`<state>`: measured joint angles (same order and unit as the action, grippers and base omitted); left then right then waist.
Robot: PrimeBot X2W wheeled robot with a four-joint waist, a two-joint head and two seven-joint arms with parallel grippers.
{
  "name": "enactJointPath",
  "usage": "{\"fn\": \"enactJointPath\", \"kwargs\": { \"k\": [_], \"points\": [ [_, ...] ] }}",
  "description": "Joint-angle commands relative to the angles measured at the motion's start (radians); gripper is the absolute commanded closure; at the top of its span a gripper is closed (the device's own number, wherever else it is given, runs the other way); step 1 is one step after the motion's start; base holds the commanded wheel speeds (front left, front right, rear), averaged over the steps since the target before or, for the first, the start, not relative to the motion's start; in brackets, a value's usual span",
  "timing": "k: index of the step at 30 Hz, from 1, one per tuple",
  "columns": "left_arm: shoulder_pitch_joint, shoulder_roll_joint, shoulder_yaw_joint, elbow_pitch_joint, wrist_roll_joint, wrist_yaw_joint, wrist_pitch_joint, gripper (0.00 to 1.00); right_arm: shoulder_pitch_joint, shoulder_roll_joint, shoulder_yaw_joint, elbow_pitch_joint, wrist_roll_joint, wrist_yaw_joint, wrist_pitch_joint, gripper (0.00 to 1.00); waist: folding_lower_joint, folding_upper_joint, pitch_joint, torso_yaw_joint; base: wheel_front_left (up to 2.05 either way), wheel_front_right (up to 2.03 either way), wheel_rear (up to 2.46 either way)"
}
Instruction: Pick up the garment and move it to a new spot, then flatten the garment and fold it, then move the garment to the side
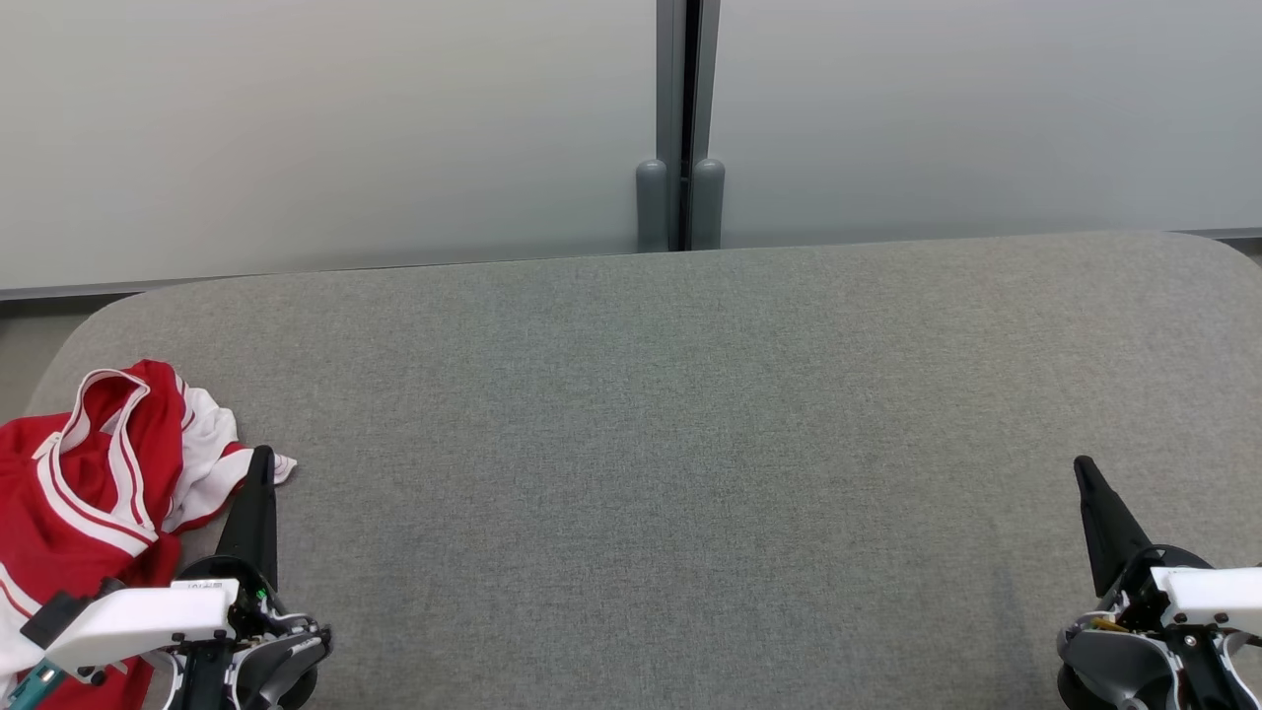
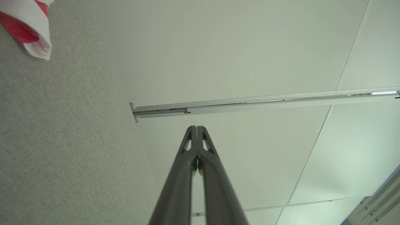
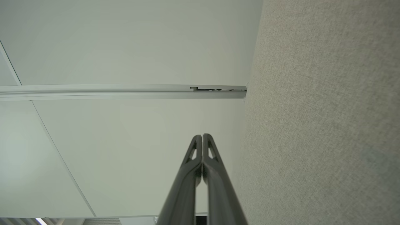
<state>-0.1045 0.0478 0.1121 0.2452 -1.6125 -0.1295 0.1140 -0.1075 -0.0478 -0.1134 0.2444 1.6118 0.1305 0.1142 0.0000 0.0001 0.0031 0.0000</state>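
Observation:
The garment (image 1: 94, 483), a red jersey with white stripes and trim, lies crumpled at the near left of the grey fabric table (image 1: 651, 444). Its white sleeve end (image 2: 36, 34) also appears at the top left of the left wrist view. My left gripper (image 1: 261, 456) is shut with nothing in it; its tips (image 2: 197, 127) are in front of the sleeve end in the head view, well above the table. My right gripper (image 1: 1083, 463) rests at the near right, far from the garment, shut and holding nothing, fingertips (image 3: 202, 136) pressed together.
A pale frosted wall (image 1: 345, 128) with a dark vertical post (image 1: 680, 128) stands right behind the table's far edge. The table's corners are rounded. Grey fabric stretches wide between the two grippers.

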Motion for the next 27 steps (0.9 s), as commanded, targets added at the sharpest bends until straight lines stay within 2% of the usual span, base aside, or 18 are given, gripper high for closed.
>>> {"fn": "enactJointPath", "kwargs": {
  "k": [1, 27],
  "points": [
    [-0.013, 0.006, 0.004, 0.000, 0.000, -0.004, 0.003, 1.00, -0.005, -0.005, -0.001, 0.001, 0.002, 0.000, 0.002, 1.00, 0.0000, -0.0001, 0.000, 0.000, 0.00, 0.00, 0.00],
    [-0.013, 0.006, 0.004, 0.000, 0.000, -0.004, 0.003, 1.00, -0.005, -0.005, -0.001, 0.001, 0.002, 0.000, 0.002, 1.00, 0.0000, -0.0001, 0.000, 0.000, 0.00, 0.00, 0.00]
  ]
}}
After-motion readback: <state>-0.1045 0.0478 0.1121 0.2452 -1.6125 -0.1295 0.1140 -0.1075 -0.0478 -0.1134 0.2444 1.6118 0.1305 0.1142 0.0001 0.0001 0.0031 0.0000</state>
